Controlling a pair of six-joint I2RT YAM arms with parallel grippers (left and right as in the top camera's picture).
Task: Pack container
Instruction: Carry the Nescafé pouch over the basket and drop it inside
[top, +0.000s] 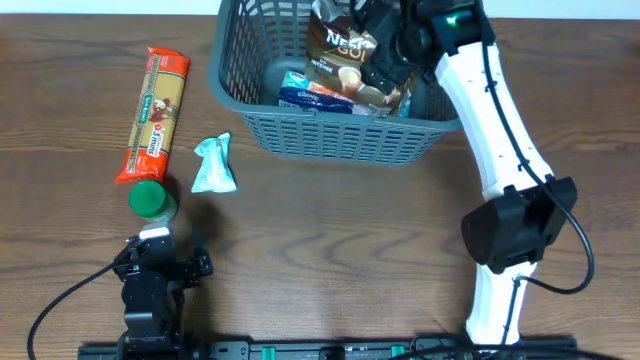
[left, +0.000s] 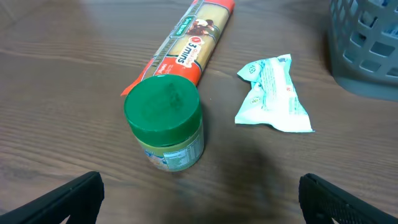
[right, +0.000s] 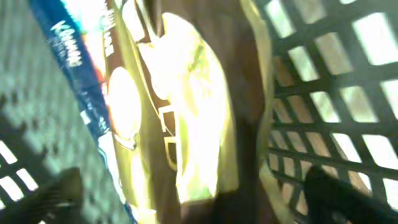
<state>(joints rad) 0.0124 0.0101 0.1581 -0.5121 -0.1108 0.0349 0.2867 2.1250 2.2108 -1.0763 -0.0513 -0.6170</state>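
The dark grey slotted container (top: 340, 150) stands at the back middle of the table. Inside it lie a brown coffee bag (top: 345, 55) and a blue packet (top: 310, 95). My right gripper (top: 385, 45) is down inside the container over the coffee bag, fingers spread wide. In the right wrist view the bag (right: 186, 112) fills the space between the open fingers (right: 199, 205), with the blue packet (right: 68, 56) to its left and the container's lattice wall (right: 329, 93) to its right. My left gripper (top: 160, 240) is open and empty near the front left.
A long orange pasta pack (top: 155, 115), a green-lidded jar (top: 150, 200) and a light blue packet (top: 214, 165) lie left of the container. In the left wrist view the jar (left: 165, 118) is just ahead, the pasta pack (left: 186, 46) behind it, the packet (left: 273, 93) to the right.
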